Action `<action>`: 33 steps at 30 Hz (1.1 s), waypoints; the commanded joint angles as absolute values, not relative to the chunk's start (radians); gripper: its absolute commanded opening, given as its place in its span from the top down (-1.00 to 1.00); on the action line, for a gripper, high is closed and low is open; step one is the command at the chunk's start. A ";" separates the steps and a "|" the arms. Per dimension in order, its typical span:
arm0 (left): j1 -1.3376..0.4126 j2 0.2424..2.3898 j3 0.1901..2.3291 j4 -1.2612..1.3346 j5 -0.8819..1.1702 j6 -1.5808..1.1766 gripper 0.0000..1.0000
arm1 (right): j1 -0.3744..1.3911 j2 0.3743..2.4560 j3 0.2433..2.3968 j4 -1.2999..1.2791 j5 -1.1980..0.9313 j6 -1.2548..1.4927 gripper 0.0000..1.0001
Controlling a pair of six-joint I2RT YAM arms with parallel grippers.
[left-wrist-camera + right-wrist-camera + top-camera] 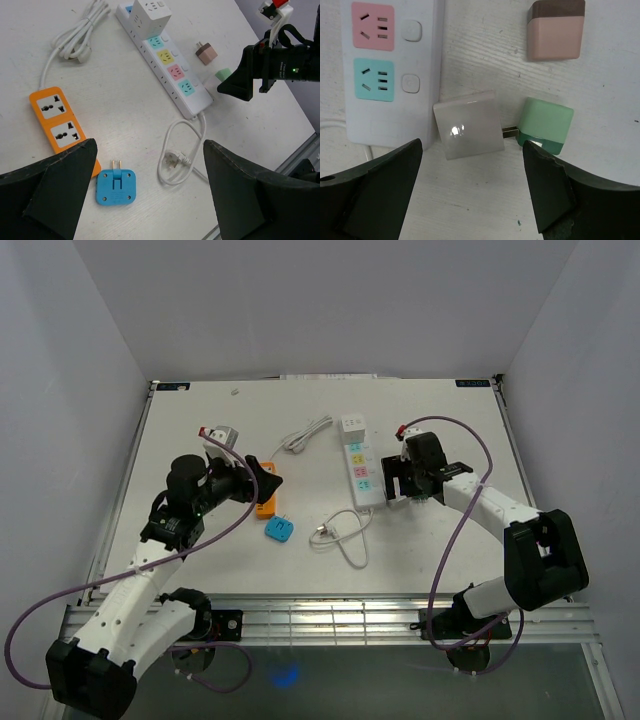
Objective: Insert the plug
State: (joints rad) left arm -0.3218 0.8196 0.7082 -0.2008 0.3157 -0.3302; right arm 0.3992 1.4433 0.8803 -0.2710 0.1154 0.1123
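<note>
A pale square plug (468,131) lies flat beside the white power strip (390,65), near its teal socket. Its metal prongs point at a green cube charger (545,125). My right gripper (472,185) hovers open just short of the plug, one finger on each side and nothing between them. From above, it sits at the strip's (358,465) right edge (400,480). My left gripper (150,190) is wide open and empty above a blue flat plug (116,186) with two prongs. An orange two-socket block (60,122) lies to its left.
A pink cube charger (556,29) lies beyond the green one. A white cube adapter (149,15) is seated at the strip's far end. The strip's cord loops to a three-pin plug (175,161) on the table. A coiled white cable (305,435) lies behind the orange block.
</note>
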 commanded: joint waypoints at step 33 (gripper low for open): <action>-0.316 0.911 0.729 -0.206 0.497 -0.307 -0.96 | 0.446 1.580 0.927 -0.296 0.135 0.052 -0.27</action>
State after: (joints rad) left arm -0.3218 0.9092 0.7086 -0.2161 0.4587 -0.3183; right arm 0.4389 1.5833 0.8936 -0.2981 0.1425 0.0624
